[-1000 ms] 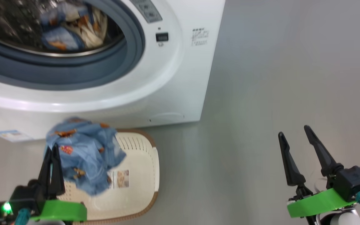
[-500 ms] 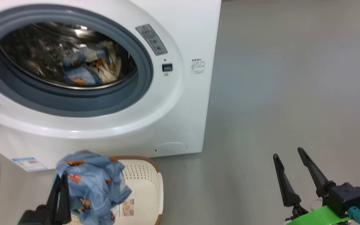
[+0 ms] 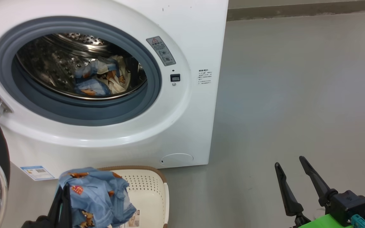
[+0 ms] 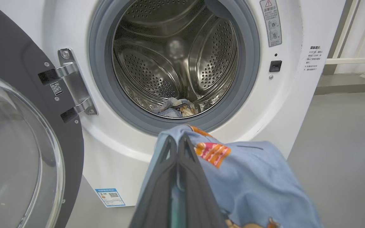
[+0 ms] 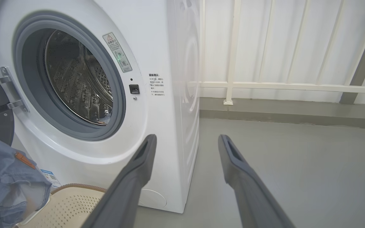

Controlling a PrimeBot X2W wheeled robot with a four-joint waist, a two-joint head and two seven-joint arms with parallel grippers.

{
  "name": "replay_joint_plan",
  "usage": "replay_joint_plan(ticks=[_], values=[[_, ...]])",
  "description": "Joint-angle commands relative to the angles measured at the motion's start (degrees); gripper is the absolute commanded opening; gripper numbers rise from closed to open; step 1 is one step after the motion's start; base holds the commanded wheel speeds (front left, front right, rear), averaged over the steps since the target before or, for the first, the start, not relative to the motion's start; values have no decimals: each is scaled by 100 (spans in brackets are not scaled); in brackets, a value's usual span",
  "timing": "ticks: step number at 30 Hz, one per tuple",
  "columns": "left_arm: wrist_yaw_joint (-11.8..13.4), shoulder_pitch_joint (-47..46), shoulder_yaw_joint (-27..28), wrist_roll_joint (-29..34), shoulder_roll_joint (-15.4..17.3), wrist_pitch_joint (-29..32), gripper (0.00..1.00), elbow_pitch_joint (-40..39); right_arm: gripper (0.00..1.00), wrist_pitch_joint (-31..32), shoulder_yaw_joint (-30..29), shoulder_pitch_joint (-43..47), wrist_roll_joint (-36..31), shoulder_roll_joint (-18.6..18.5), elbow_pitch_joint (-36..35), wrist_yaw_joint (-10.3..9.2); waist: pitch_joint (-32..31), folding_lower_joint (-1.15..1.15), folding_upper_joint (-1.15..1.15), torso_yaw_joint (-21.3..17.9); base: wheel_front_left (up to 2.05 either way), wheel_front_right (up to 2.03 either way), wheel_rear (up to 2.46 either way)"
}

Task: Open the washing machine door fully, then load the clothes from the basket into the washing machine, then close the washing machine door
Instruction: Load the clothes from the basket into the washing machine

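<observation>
The left gripper (image 4: pixel 178 139) is clamped tight on a light blue garment (image 4: pixel 249 177) with orange-brown prints. Its 2 dark fingers are pressed together with the cloth pinched between them, and the rest of the fabric spills off to one side. The garment hangs bunched over the left side of the basket (image 3: pixel 152 193), a cream-white perforated tub with a brown rim; whether its lower end touches the basket's bottom cannot be told. The basket stands on the floor (image 3: pixel 296 95) just beside the lower front edge of the washing machine (image 3: pixel 185 133), near the small blue sticker (image 3: pixel 36 172). The washing machine door (image 4: pixel 11 47) is swung wide open on its metal hinge (image 4: pixel 73 80), with the domed glass turned away from the opening. Inside the grey-blue seal (image 3: pixel 74 115), a small heap of clothes (image 3: pixel 101 79), blue and cream with prints, lies at the bottom of the steel drum (image 4: pixel 157 63). The right gripper (image 3: pixel 289 161) has its 2 fingers spread wide with nothing between them, over bare floor, well apart from the machine's right front corner.
</observation>
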Motion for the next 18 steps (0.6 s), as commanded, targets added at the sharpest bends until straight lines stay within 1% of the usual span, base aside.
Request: replay_joint_plan(ticks=[1, 13, 18], values=[[28, -143, 188, -29, 104, -29, 0, -195, 100, -6, 151, -10, -21, -7, -162, 9, 23, 0, 0, 6, 0, 0, 0], [32, -253, 154, -92, 123, -66, 0, -148, 100, -15, 164, -39, -10, -6, -159, 9, 84, 0, 0, -3, 0, 0, 0], [16, -517, 145, -164, 95, -104, 0, -9, 100, 0, 187, -87, -17, 0, -210, 9, 213, 0, 0, -36, 0, 0, 0]])
